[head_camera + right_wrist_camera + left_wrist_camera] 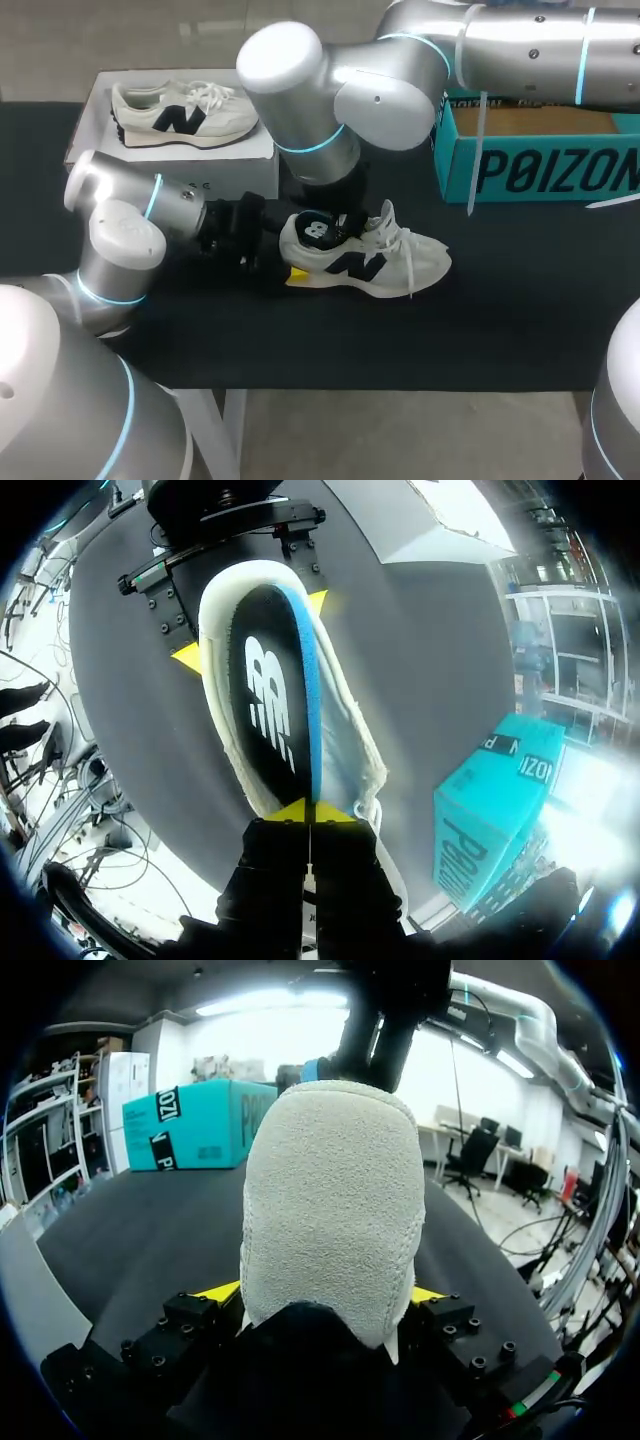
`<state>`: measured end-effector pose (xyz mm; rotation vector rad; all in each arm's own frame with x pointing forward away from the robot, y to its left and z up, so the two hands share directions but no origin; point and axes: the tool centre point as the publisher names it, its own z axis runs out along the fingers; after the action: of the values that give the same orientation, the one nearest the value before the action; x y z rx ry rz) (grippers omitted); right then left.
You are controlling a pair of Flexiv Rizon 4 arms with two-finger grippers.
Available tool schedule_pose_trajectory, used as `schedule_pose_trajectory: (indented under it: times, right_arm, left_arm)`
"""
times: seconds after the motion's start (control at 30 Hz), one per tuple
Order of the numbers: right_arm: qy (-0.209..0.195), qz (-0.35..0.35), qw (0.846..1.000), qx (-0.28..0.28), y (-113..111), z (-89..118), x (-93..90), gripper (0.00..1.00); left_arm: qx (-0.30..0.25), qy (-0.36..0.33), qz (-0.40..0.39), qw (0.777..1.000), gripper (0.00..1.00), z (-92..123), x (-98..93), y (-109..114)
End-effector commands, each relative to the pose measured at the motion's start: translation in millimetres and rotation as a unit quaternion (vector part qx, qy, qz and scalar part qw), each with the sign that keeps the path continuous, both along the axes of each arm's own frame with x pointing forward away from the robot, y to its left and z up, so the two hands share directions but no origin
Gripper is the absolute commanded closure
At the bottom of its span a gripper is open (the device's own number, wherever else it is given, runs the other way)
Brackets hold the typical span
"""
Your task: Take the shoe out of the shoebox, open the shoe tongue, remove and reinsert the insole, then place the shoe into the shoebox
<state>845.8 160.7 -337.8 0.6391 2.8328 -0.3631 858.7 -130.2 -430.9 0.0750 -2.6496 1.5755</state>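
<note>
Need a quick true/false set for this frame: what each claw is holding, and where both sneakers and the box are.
1. The left claw is clamped on the heel of the cream suede sneaker lying on the black table. True.
2. The right claw hangs open, clear of that sneaker. False: it is shut on the black foam insole, which lies face up in the shoe opening.
3. The clamped sneaker sits inside the teal cardboard shoebox. False: it is on the table, apart from the shoebox.
4. A second cream sneaker lies on the white box at the back, on the left arm's side. True.
</note>
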Motion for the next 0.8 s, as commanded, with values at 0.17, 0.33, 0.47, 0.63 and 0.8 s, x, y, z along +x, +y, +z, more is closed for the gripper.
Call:
schedule_pose_trajectory:
  times: [0.17, 0.33, 0.47, 0.63, 0.8]
  right_arm:
    - [-0.020, 0.015, 1.000, 0.012, -5, 2, 18.3, 1.00]
    - [-0.032, 0.009, 0.999, 0.008, -12, 12, 16.6, 1.00]
    - [-0.042, 0.009, 0.999, 0.008, -15, 18, 12.2, 1.00]
    - [-0.060, 0.020, 0.998, 0.012, -13, 25, 19.4, 1.00]
    - [-0.082, 0.044, 0.996, 0.015, -1, 31, 34.0, 1.00]
  left_arm:
    - [0.001, 0.000, -0.001, 1.000, 1.00, -1, 1.3, -1]
    - [0.001, 0.000, -0.001, 1.000, 1.00, -1, 1.3, -1]
    - [0.001, 0.000, -0.001, 1.000, 1.00, -1, 1.3, -1]
    - [0.001, 0.000, -0.001, 1.000, 1.00, -1, 1.3, -1]
    - [0.001, 0.000, -0.001, 1.000, 1.00, -1, 1.3, -1]
